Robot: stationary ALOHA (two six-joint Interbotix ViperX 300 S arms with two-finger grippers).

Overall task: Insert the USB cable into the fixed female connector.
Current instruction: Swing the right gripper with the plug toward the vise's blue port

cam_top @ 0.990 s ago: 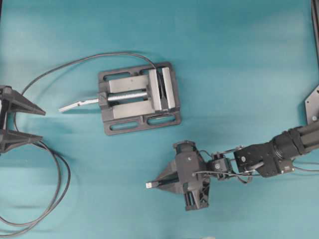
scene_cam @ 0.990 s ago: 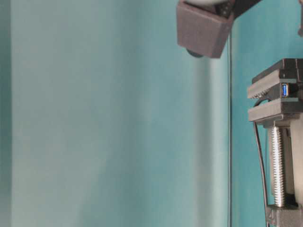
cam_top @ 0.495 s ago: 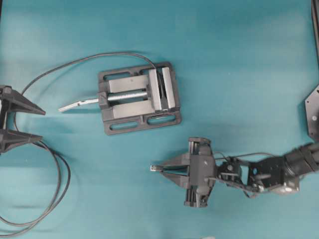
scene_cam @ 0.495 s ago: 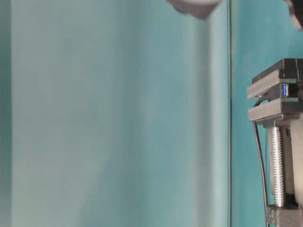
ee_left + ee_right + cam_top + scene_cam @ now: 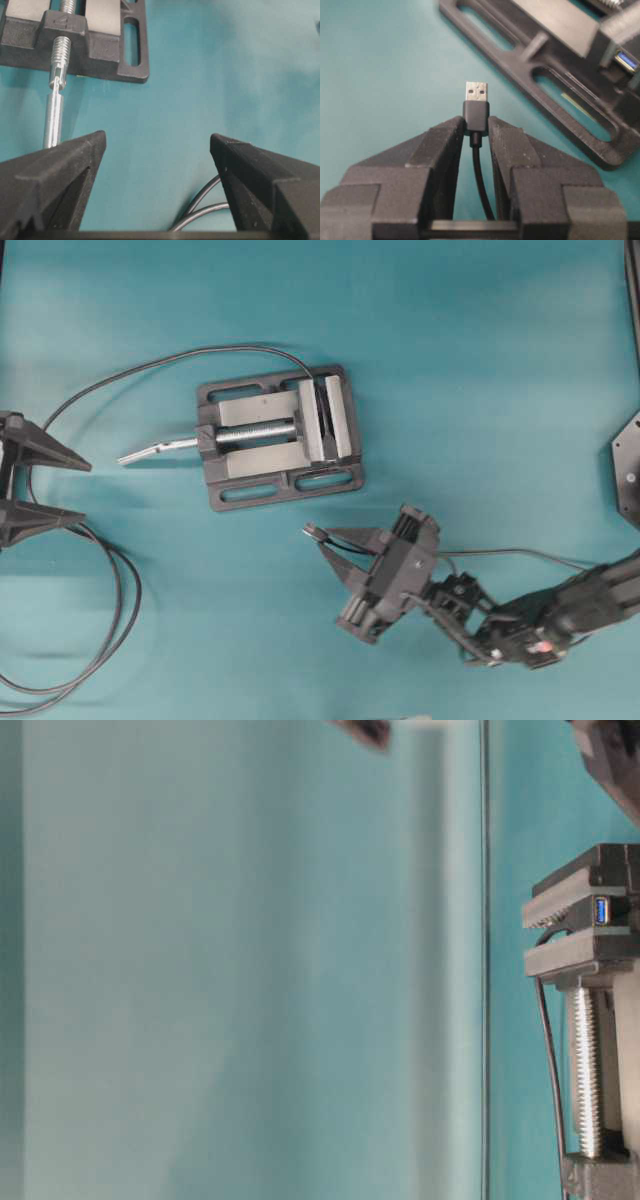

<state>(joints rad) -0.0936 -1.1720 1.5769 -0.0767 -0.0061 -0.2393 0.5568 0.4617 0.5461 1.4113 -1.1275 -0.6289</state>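
My right gripper (image 5: pixel 326 540) is shut on the USB cable's black plug (image 5: pixel 311 531), below and to the right of the dark vise (image 5: pixel 232 497), apart from it. In the right wrist view the plug (image 5: pixel 476 114) sits between the fingertips, its metal tip pointing forward over bare table. The thin cable runs back between the fingers. The fixed female connector, with a blue inside, is clamped in the vise jaws (image 5: pixel 626 60) and shows in the table-level view (image 5: pixel 601 910). My left gripper (image 5: pixel 85 489) is open and empty at the left edge.
The thick grey-black cable (image 5: pixel 120 610) loops over the table at lower left and arcs to the vise's back. The vise's silver screw handle (image 5: pixel 155 449) sticks out leftward, also in the left wrist view (image 5: pixel 54 110). A black mount (image 5: pixel 628 455) sits at the right edge.
My right gripper has turned from pointing left to pointing up-left at the vise, carrying the plug upward. Its arm has swung lower. The left gripper has not moved.
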